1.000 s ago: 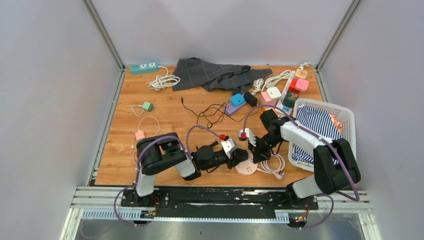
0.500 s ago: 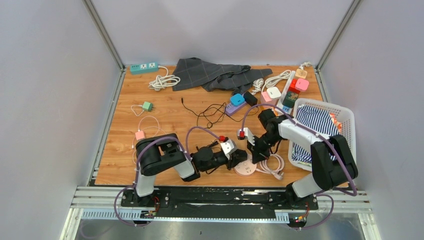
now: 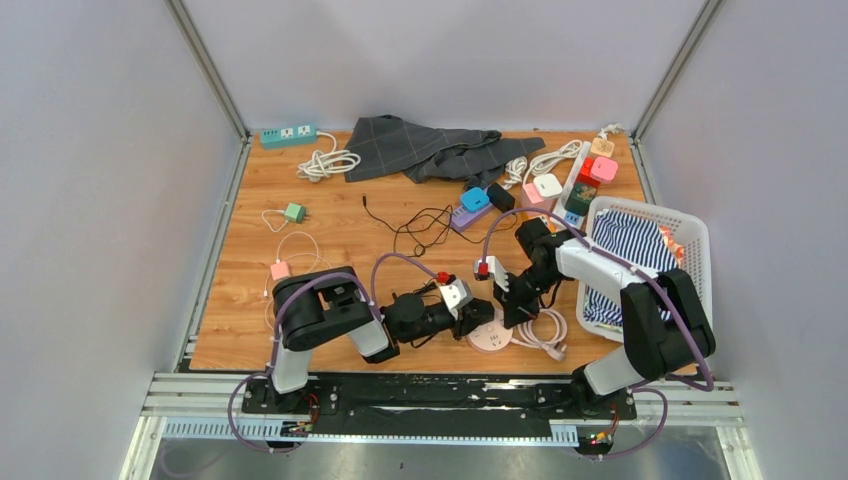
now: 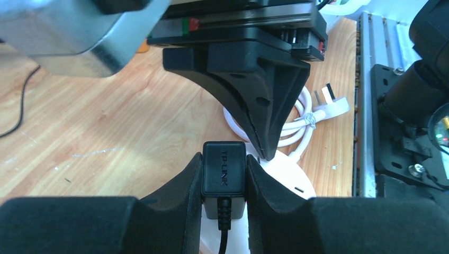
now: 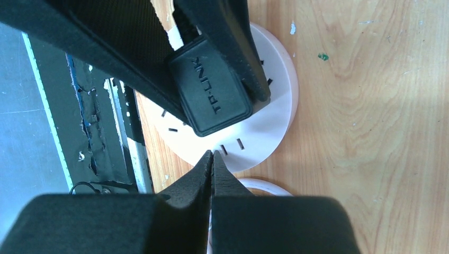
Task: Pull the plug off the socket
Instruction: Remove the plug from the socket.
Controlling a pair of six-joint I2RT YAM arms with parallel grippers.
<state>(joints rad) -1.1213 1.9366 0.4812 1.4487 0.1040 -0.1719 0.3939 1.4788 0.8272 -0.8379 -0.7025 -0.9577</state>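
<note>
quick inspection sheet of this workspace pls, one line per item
surface: wooden table, scuffed and crowded
job's things: black plug looks seated in the round socket, not yet pulled out
clutter: grey cloth, teal power strip, green charger, coloured adapters, basket holding striped fabric
grippers: left gripper has its fingers clamped on the plug's sides; right gripper is shut, tips down at the socket beside the plug
cables: white coiled cable by the socket; thin black cable mid-table
surroundings: grey walls, metal frame posts
</note>
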